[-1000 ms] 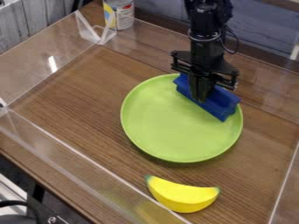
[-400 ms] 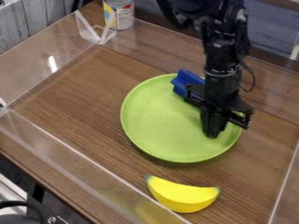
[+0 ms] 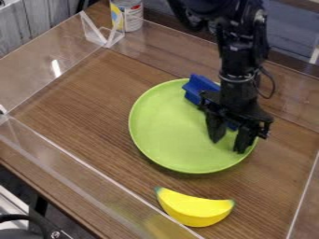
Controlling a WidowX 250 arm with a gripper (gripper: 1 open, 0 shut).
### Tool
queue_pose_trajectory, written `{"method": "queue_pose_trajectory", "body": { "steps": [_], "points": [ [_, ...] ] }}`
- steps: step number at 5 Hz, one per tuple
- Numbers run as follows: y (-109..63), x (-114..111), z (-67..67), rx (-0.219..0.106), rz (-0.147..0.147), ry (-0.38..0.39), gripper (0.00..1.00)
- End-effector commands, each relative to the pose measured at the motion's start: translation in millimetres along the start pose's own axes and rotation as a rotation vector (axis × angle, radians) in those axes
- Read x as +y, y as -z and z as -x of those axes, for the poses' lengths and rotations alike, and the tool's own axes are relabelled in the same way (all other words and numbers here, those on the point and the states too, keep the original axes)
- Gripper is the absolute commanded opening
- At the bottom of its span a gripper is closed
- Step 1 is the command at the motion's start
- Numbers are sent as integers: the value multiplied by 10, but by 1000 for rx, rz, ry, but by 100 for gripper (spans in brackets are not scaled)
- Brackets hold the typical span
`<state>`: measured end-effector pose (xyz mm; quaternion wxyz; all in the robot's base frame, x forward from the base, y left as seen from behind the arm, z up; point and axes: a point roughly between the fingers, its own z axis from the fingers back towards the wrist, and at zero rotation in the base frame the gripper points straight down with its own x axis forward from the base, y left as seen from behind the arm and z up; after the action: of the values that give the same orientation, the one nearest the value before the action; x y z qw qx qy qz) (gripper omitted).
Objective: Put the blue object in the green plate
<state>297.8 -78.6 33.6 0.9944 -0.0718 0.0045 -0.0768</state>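
The blue object (image 3: 200, 90) lies on the far right part of the green plate (image 3: 173, 133). Only its far end shows; the rest is hidden behind the arm. My gripper (image 3: 234, 142) points straight down over the plate's right side, just in front of the block. Its black fingers (image 3: 218, 136) stand spread apart and open, with nothing visible between them. I cannot tell whether the fingertips touch the plate.
A yellow banana-shaped toy (image 3: 196, 206) lies on the wooden table near the front edge. Clear plastic walls (image 3: 50, 140) run along the left and front sides. A can (image 3: 125, 13) stands at the back left, outside the wall.
The gripper has moved from over the blue block toward the plate's near right side. Its fingers, together in both earlier frames, have now spread open. The block stays on the plate.
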Motion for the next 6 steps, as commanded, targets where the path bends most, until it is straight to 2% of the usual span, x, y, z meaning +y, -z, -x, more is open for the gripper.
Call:
{"method": "queue_pose_trajectory", "body": {
  "steps": [1, 2, 6],
  "points": [
    [-321, -68, -126, -105, 12, 37, 0],
    [-350, -71, -142, -118, 15, 49, 0],
    [-220, -80, -107, -98, 32, 72, 0]
  ]
}}
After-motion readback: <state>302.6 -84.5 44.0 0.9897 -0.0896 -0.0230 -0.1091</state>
